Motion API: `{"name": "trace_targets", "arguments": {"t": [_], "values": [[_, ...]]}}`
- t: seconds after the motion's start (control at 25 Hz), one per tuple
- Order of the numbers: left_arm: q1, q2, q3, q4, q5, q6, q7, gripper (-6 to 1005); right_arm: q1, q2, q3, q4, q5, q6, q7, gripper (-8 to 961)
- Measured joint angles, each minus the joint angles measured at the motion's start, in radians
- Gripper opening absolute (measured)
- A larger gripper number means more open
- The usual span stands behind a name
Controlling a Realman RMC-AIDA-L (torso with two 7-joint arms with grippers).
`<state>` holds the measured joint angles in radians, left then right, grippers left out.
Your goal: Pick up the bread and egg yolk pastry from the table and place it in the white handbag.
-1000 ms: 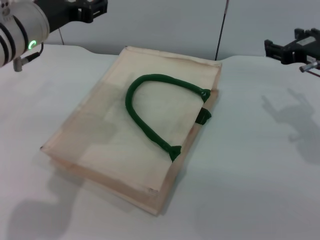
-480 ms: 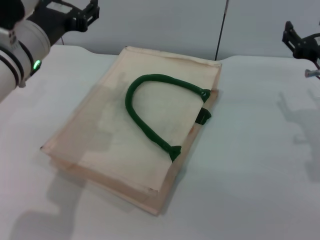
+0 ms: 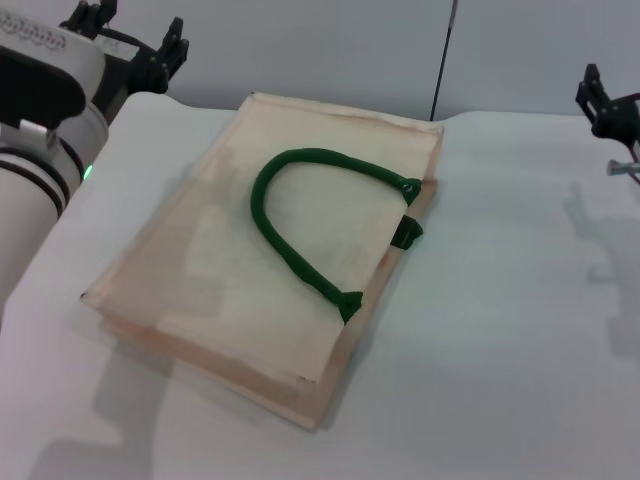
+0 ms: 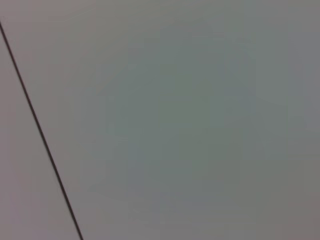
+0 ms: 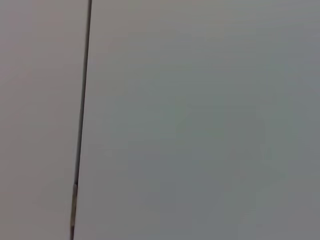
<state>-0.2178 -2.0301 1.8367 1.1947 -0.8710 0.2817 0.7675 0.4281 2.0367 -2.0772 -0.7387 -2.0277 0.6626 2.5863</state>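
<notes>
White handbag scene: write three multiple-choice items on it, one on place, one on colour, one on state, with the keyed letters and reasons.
1. Where does the white handbag lie?
A. flat on the table
B. hanging from the right end effector
C. on the floor

2. What colour is its rope handle?
A. red
B. dark green
C. black

3. What is the left end effector holding?
A. the handbag
B. a cup
C. nothing

Answers: 1 A, the bag lies flat on the white table. 2 B, the handle looped over the bag is dark green. 3 C, the fingers are spread in the air at the table's far left, with nothing between them.
</notes>
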Motion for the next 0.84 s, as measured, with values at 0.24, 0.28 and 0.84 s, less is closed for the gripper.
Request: {"name": "trace_targets", "arguments": {"t": [0.24,0.28,0.84], "values": [[-0.011,-0.001,0.028,-0.072,-0.008,0.065,-0.009,741,-0.005,-0.001,-0.092,0.027,0.027,0.077,-0.003,802],[-0.014,-0.001,0.034,-0.08,-0.015,0.069,-0.011,741,-0.006,0.0,-0.102,0.036,0.027,0.097,0.0,802],[-0.02,-0.001,0.048,-0.108,-0.059,0.085,-0.017,741,-0.006,0.004,-0.277,0.172,0.053,0.363,0.201,796]]}}
